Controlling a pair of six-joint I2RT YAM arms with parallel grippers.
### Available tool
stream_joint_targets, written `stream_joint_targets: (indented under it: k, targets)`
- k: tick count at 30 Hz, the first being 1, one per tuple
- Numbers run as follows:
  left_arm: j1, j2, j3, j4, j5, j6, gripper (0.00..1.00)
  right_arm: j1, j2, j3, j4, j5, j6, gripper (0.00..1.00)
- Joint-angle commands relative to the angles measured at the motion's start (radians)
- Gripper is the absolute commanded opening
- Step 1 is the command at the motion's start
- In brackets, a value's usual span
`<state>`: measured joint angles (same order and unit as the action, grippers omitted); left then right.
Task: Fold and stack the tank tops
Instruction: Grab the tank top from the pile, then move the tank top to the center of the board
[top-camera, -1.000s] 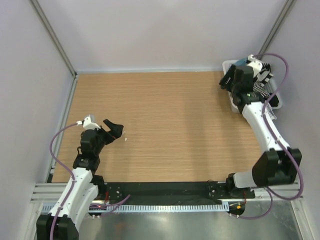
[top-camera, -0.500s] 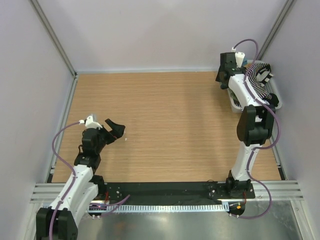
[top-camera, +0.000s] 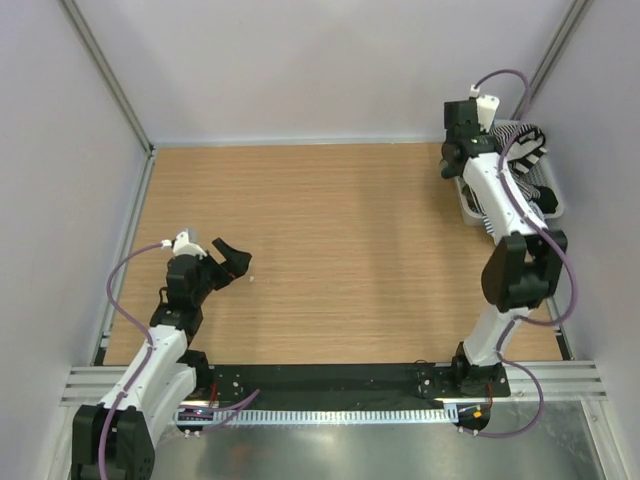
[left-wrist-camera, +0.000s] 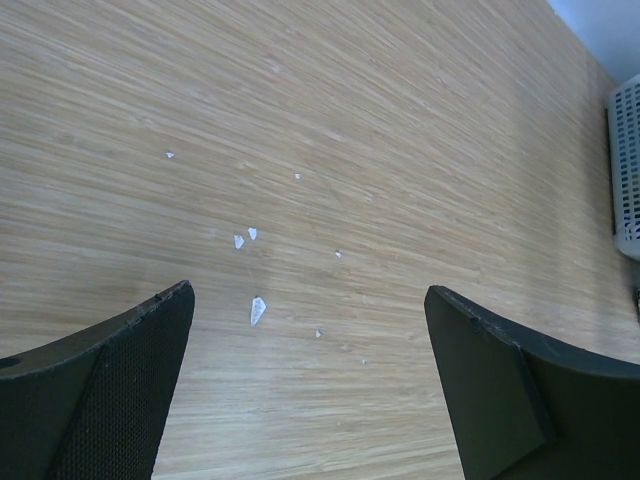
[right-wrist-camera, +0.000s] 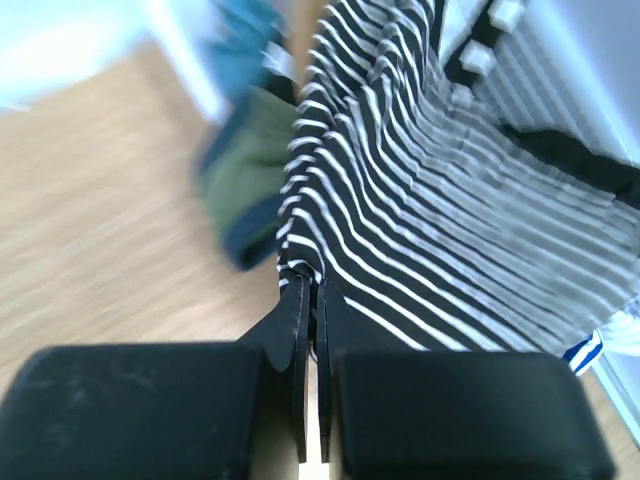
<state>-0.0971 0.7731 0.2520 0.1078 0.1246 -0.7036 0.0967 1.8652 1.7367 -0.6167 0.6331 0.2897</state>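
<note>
My right gripper is shut on a bunched edge of a bold black-and-white striped cloth, which hangs lifted over the white basket at the table's far right. The same cloth shows in the top view. Beside it lies a finer grey-striped fabric, apparently the fine black-and-white tank top. A scrap of blue-and-white stripe peeks out at the lower right. My left gripper hovers open over bare wood at the near left, holding nothing.
Green cloth and teal cloth lie in the basket next to the striped one. Small white scraps dot the wood under the left gripper. The basket's edge shows far off in the left wrist view.
The right jaws have shut on the striped cloth. The right arm shifted a little over the basket. The left arm has barely moved.
</note>
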Motion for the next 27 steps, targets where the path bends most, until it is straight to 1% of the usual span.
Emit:
stream_joint_targets:
  k: [1,2,4,6,7,8,11,12,14,15,16,17,18,19,20,21,22,23,24,26,27]
  targets:
    - [-0.006,-0.015,0.026,0.03,0.013,-0.005,0.98,0.038,-0.285,-0.029,0.117,-0.132,-0.02,0.01]
    - [-0.006,-0.015,0.026,0.03,0.017,-0.005,0.98,0.047,-0.337,-0.055,0.158,-0.295,-0.021,0.01]
    - [-0.007,-0.005,0.03,0.032,0.02,-0.004,0.97,0.086,-0.433,-0.075,0.216,-0.396,-0.03,0.01]
    - [-0.009,-0.005,0.032,0.03,0.021,0.0,0.96,0.199,-0.462,-0.042,0.201,-0.456,-0.085,0.01]
    - [-0.007,-0.006,0.032,0.03,0.02,0.001,0.96,0.239,-0.474,0.008,0.178,-0.495,-0.105,0.01]
    - [-0.009,-0.009,0.032,0.029,0.021,0.003,0.96,0.314,-0.478,0.033,0.167,-0.607,-0.118,0.01]
    - [-0.01,-0.031,0.03,0.02,0.007,0.007,0.96,0.357,-0.52,0.083,0.185,-0.804,-0.089,0.01]
    - [-0.009,-0.038,0.03,0.013,0.003,0.009,0.96,0.359,-0.537,0.075,0.216,-0.829,-0.052,0.01]
    - [-0.009,-0.06,0.029,0.001,-0.011,0.012,0.96,0.356,-0.581,0.055,0.229,-0.775,-0.043,0.01]
    - [-0.01,-0.069,0.027,-0.002,-0.016,0.013,0.96,0.351,-0.587,0.04,0.226,-0.686,-0.041,0.01]
    - [-0.01,-0.083,0.027,-0.01,-0.019,0.013,0.96,0.345,-0.587,0.011,0.213,-0.641,-0.026,0.01]
    - [-0.01,-0.089,0.026,-0.014,-0.028,0.013,0.96,0.313,-0.566,-0.012,0.165,-0.574,-0.012,0.04]
    - [-0.01,-0.095,0.026,-0.017,-0.029,0.013,0.96,0.293,-0.543,-0.026,0.134,-0.573,0.0,0.1]
    - [-0.01,-0.1,0.026,-0.025,-0.036,0.013,0.96,0.272,-0.522,-0.043,0.1,-0.561,0.04,0.24]
    - [-0.01,-0.11,0.026,-0.028,-0.043,0.013,0.96,0.246,-0.473,-0.064,0.069,-0.553,0.07,0.66]
    - [-0.01,-0.115,0.026,-0.033,-0.046,0.013,0.96,0.226,-0.451,-0.116,0.02,-0.546,0.094,0.74]
    - [-0.009,-0.118,0.026,-0.039,-0.051,0.013,0.96,0.198,-0.437,-0.147,0.008,-0.555,0.11,0.78]
    - [-0.01,-0.123,0.024,-0.042,-0.052,0.013,0.96,0.196,-0.426,-0.182,0.005,-0.565,0.129,0.79]
    - [-0.01,-0.126,0.024,-0.043,-0.055,0.013,0.96,0.196,-0.439,-0.277,0.044,-0.581,0.131,0.79]
    - [-0.01,-0.126,0.026,-0.051,-0.06,0.013,0.96,0.21,-0.481,-0.388,0.118,-0.653,0.135,0.79]
    - [-0.009,-0.123,0.026,-0.051,-0.06,0.013,0.96,0.222,-0.521,-0.469,0.164,-0.656,0.129,0.8]
